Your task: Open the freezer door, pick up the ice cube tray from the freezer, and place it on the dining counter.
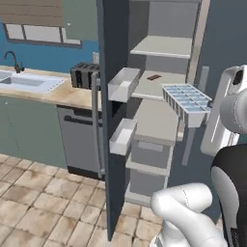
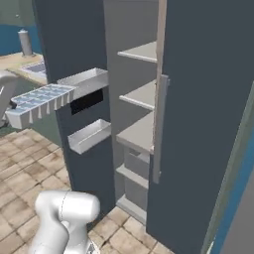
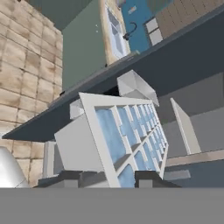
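Freezer door [image 1: 110, 120] swung wide at left, bins on inner face. Ice cube tray [image 1: 188, 103] out of freezer [image 1: 157, 87], held in air before shelves. My gripper [image 3: 114, 178] clamped on tray's near end. I judge carry step under way; next I need clear swing away toward dining counter, tray level.

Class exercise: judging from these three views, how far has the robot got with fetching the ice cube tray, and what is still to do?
Done: the freezer door stands wide open, and the ice cube tray is off the freezer shelves. In hand: the gripper is shut on the tray's end, holding it in mid-air outside the compartment. Left: carrying it to the dining counter and setting it down.
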### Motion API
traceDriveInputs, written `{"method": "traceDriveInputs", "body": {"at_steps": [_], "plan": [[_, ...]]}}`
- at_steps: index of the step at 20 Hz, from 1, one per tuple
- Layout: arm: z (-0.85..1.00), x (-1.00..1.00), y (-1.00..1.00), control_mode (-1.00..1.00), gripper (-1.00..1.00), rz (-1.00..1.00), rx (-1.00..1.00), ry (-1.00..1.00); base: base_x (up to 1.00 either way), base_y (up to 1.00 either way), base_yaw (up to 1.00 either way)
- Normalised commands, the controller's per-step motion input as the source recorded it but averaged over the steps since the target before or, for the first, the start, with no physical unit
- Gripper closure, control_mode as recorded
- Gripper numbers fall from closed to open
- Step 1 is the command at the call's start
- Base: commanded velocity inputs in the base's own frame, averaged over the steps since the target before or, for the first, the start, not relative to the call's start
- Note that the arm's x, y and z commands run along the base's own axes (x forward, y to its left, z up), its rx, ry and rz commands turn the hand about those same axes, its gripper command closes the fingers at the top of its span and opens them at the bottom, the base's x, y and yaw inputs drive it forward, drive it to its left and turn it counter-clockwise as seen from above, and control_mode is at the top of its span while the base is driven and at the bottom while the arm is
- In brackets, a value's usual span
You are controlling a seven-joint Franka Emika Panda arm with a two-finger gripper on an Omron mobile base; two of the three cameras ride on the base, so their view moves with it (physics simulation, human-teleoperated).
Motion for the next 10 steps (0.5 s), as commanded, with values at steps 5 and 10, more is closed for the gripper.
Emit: {"method": "traceDriveInputs", "body": {"at_steps": [5,10], "plan": [[0.00,0.00,0.00,1.00,1.00,0.00,0.00,0.00,-0.35,-0.26,0.83],[0.00,0.00,0.00,1.00,1.00,0.00,0.00,0.00,-0.34,-0.34,0.86]]}}
